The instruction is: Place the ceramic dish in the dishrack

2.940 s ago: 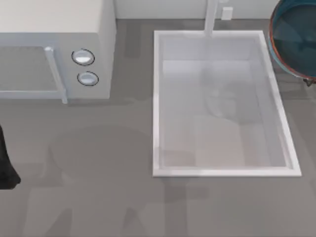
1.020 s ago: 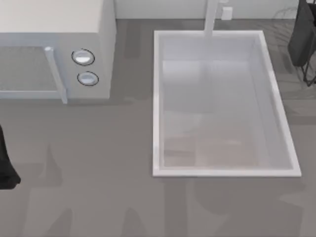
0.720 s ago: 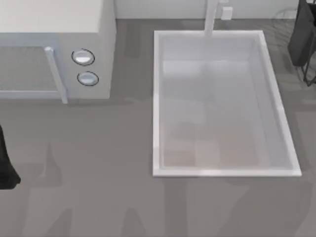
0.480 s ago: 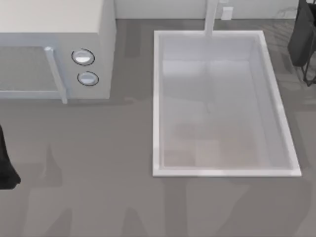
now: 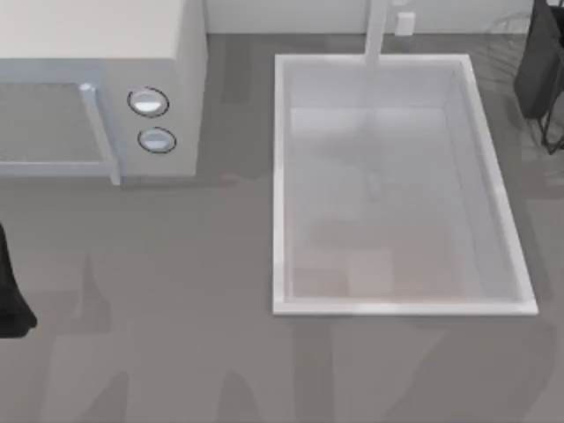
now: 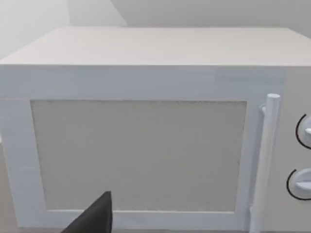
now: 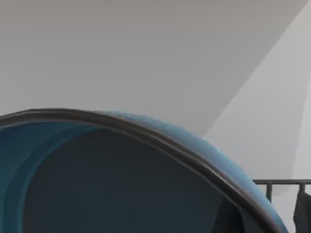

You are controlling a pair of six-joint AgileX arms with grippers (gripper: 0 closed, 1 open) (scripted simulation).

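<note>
The ceramic dish (image 7: pixel 121 184) looms very close in the right wrist view, glossy teal-blue with a thin dark rim, tilted on edge. A dark bar of the dishrack (image 7: pixel 282 182) runs just behind it. In the top view, thin wires of the dishrack (image 5: pixel 551 132) show at the far right edge, beside the white basin. My right arm (image 5: pixel 539 62) is a dark upright shape above those wires. My left gripper (image 5: pixel 11 295) is parked at the table's left edge, facing the microwave.
A white microwave (image 5: pixel 97 88) with two round knobs stands at the back left. The big white sink basin (image 5: pixel 280 176) takes up the middle right, with a tap post (image 5: pixel 377 31) at its far rim. Grey counter lies in front.
2.9 s ago the dish faced up in the top right corner; now only a dark upright shape stands there. Over the last second only shadows in the basin shift.
</note>
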